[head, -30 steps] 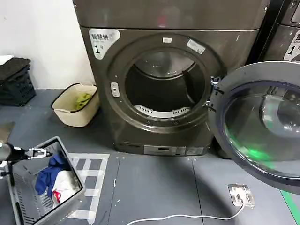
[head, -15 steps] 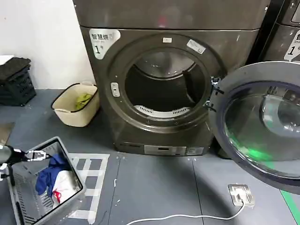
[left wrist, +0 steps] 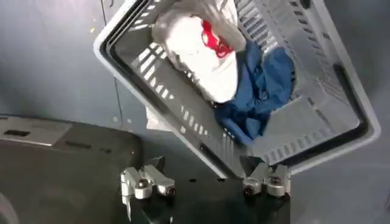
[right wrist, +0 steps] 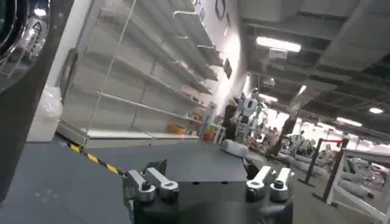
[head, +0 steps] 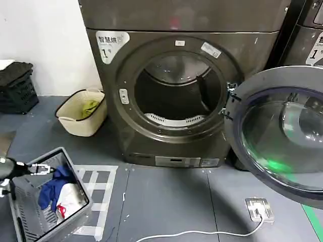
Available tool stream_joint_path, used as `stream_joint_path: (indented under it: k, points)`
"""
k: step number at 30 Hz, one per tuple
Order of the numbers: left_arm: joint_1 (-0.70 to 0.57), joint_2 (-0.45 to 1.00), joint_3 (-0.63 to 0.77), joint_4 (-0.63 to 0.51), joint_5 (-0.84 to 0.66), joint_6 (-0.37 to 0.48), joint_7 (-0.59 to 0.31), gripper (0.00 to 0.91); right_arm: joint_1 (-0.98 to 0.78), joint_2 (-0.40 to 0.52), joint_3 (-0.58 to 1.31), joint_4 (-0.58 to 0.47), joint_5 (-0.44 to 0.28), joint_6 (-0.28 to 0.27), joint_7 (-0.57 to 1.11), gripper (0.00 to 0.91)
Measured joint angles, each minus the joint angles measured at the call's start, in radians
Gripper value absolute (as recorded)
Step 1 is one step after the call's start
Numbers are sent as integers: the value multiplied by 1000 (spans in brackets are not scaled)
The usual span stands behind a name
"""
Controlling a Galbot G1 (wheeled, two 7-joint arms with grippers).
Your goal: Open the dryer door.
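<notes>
The dryer (head: pixel 252 50), dark grey-brown with a white "1" sticker, stands ahead with its round drum opening (head: pixel 174 93) bare. The dryer door (head: pixel 282 136), chrome-rimmed with dark glass, hangs swung wide open to the right on its hinge. My left gripper (head: pixel 43 169) hovers low at the far left, over the rim of a grey laundry basket (head: pixel 75 174), well away from the door. In the left wrist view the left gripper (left wrist: pixel 204 165) is open and empty above the basket (left wrist: pixel 341 73). My right gripper (right wrist: pixel 204 167) is open, holding nothing, and faces out into the room.
The basket holds blue and white clothes (head: pixel 58 189). A beige bin (head: pixel 81 113) and a black crate (head: pixel 15 85) sit left of the dryer. A white cable (head: pixel 202 233) and a floor socket plate (head: pixel 258 209) lie in front. A neighbouring machine (head: pixel 308 35) stands at the right.
My left gripper has drifted slightly left and down over the basket rim. The door and the dryer have not moved.
</notes>
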Motion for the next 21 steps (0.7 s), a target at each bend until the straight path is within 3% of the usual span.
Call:
stream_joint_path:
  k: [21]
  points:
    - [63,-66,3,20,17,0,-3,907,3,12,-3,-2,-19,18,-3,907]
